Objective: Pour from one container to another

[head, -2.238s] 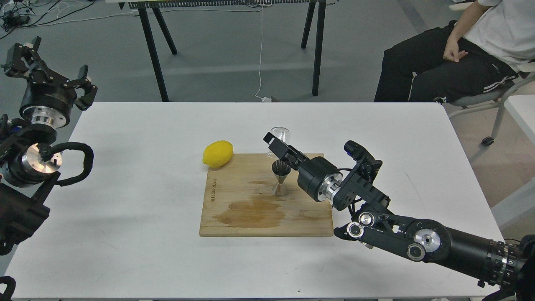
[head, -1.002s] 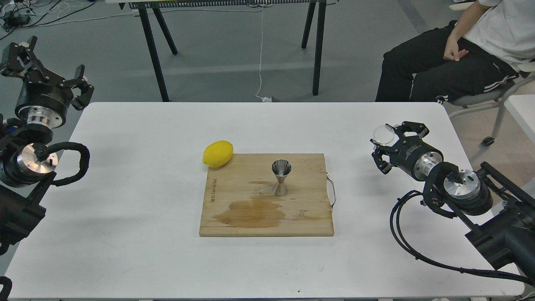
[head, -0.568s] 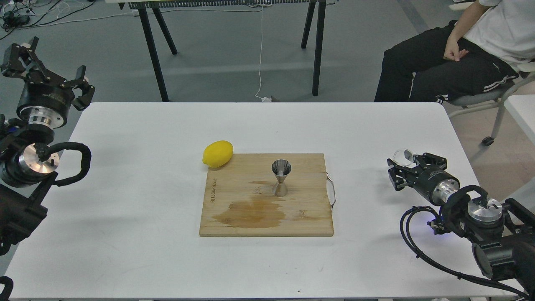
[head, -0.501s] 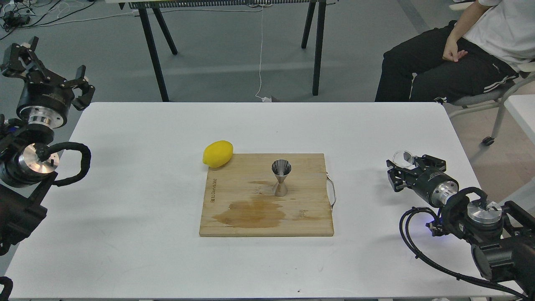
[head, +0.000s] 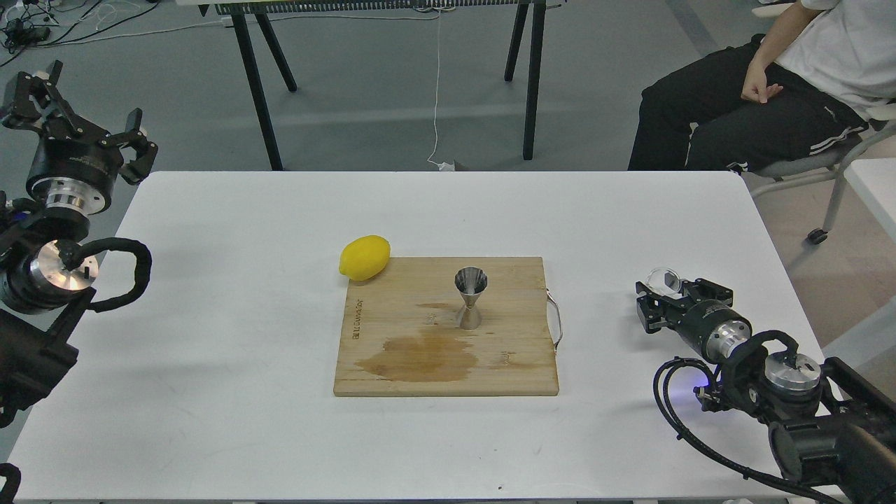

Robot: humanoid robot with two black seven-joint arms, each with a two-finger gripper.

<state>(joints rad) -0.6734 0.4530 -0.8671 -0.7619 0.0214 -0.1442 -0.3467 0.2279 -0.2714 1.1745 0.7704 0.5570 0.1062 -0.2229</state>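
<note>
head view: the small clear glass cup (head: 662, 281) sits between the fingers of the right gripper (head: 656, 302), low over the white table (head: 210, 392) and well apart from the shiny steel hourglass jigger (head: 471, 297). the jigger stands upright on the wooden cutting board (head: 392, 371), above a brown wet stain (head: 420, 357). judging by that, the pour looks done, with only setting the cup down left. the left gripper (head: 77, 133) hangs spread and empty off the table's far left corner.
</note>
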